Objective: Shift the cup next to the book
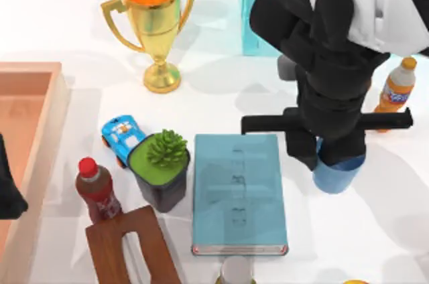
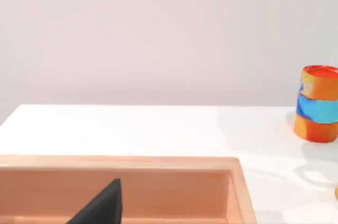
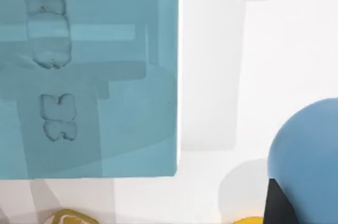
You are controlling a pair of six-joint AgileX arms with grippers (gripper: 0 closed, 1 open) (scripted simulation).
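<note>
The blue cup [image 1: 338, 175] is just right of the book [image 1: 238, 193], a narrow strip of table between them. The book lies flat at the front centre, its light teal cover bearing faint dark marks. My right gripper [image 1: 335, 157] hangs straight over the cup and hides its rim. In the right wrist view a dark finger [image 3: 277, 203] presses against the cup's wall [image 3: 309, 150], with the book's corner [image 3: 105, 76] beside it. My left arm [image 1: 7, 193] is parked at the left edge over the orange tray.
A gold trophy [image 1: 155, 19] stands at the back left. A toy car [image 1: 123, 138], potted plant [image 1: 163, 163], red bottle [image 1: 97, 190] and brown wooden box [image 1: 131, 247] crowd the book's left. An orange bottle [image 1: 397, 86] stands at the right, an orange tray [image 1: 27, 136] at the left.
</note>
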